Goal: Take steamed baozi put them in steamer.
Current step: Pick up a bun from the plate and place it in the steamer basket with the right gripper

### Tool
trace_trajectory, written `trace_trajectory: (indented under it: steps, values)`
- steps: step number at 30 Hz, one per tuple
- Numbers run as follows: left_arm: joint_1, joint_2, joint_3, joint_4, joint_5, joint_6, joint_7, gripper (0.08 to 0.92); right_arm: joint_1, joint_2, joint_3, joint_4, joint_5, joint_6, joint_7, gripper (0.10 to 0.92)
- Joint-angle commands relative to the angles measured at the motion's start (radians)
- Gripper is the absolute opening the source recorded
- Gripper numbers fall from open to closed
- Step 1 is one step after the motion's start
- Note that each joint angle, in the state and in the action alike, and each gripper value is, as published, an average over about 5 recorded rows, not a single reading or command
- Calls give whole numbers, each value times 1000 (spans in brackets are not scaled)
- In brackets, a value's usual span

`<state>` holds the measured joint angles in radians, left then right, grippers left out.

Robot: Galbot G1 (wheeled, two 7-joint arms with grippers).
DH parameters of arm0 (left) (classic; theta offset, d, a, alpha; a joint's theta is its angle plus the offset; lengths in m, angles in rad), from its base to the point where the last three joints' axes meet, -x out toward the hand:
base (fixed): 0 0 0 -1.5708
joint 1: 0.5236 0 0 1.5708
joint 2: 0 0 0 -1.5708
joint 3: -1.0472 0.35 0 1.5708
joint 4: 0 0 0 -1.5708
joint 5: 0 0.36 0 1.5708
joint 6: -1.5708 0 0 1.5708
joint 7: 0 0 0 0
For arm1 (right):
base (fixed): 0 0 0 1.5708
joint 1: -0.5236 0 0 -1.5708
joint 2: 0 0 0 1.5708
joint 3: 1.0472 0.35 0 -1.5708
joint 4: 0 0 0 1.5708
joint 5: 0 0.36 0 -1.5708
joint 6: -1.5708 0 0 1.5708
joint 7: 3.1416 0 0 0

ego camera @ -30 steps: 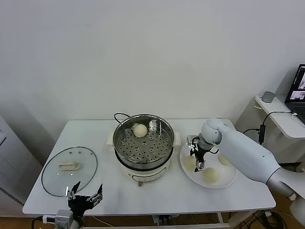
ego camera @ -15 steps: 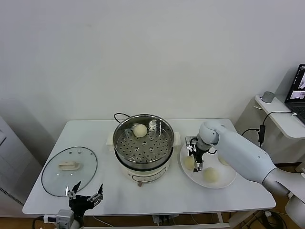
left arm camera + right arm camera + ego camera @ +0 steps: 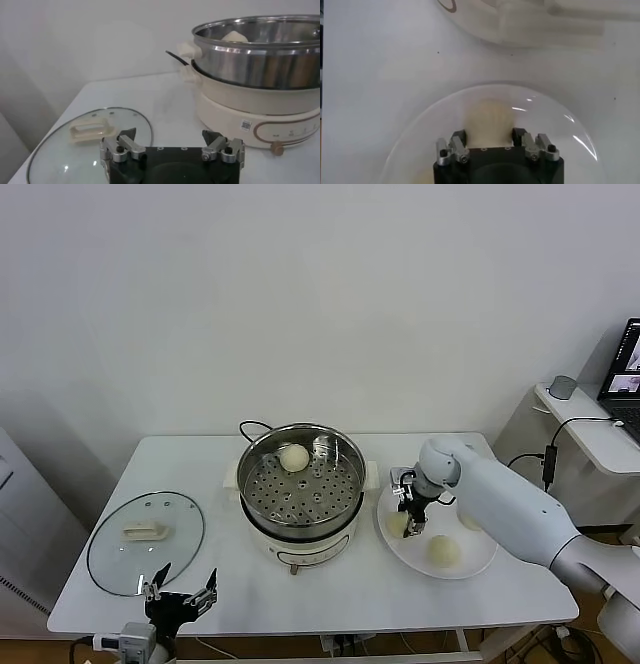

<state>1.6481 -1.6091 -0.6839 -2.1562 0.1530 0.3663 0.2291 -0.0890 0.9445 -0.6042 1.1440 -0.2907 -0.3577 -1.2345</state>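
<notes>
The steamer stands mid-table with one baozi on its perforated tray. Three more baozi lie on the white plate to its right: one at the left, one at the front, one at the right. My right gripper points down over the left bun. In the right wrist view its fingers press both sides of that bun, which rests on the plate. My left gripper is open and empty at the front left edge, as the left wrist view shows.
The flat glass lid with its cream knob lies at the table's left, just ahead of the left gripper. The steamer's black cord runs behind it. A side table with a laptop stands at the far right.
My right gripper has shifted slightly left and settled around the plate's left bun. The left arm, steamer and lid have not moved.
</notes>
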Motion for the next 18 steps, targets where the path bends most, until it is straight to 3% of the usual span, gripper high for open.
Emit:
trace_trajectory:
  steps: [1, 9, 18]
  values:
    - [-7, -49, 1, -1, 22, -5, 0, 823, 191, -80, -112, 65, 153, -38, -19, 543]
    - [-13, -49, -5, -13, 41, -7, 1, 823, 631, -87, -420, 89, 420, -100, -50, 545]
    - [-16, -49, -6, -40, 42, -7, 0, 823, 823, 98, -556, 69, 592, -196, -67, 543]
